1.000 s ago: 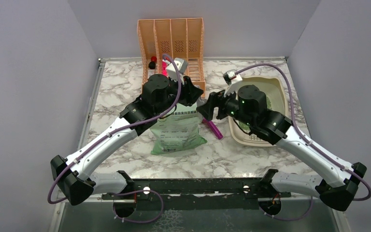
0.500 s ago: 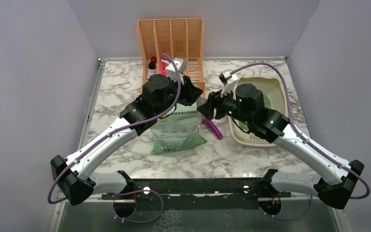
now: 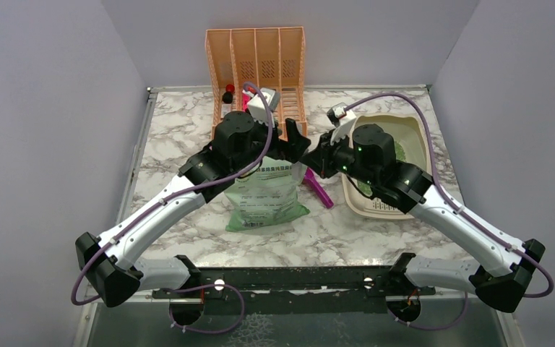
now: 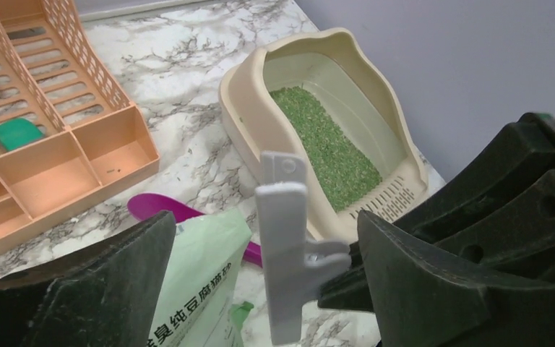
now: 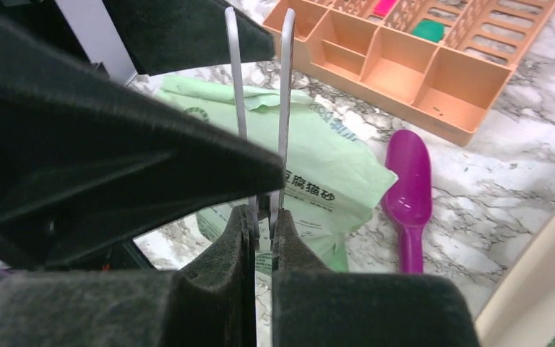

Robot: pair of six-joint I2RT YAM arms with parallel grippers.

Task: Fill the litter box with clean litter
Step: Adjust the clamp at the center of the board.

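Right end effector [image 5: 261, 225] pinching a grey bag clip [image 4: 282, 238], left end effector [image 4: 264, 285] spread around it, litter box [image 4: 256, 144] holding clean litter [image 4: 325, 148] on the bench [image 4: 188, 43] just right of both

Marble table [image 3: 181, 130]: bag [image 3: 264, 199], scoop [image 3: 321, 194], litter box [image 4: 240, 116]

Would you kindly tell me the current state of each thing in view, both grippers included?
left gripper: open, fingers either side of the clip, not touching it.
right gripper: shut on the clip.
clip: held up, arms apart.
litter box: partly filled.
litter: thin green layer in the litter box.
bag: standing upright on the table.
scoop: lying loose beside the bag.
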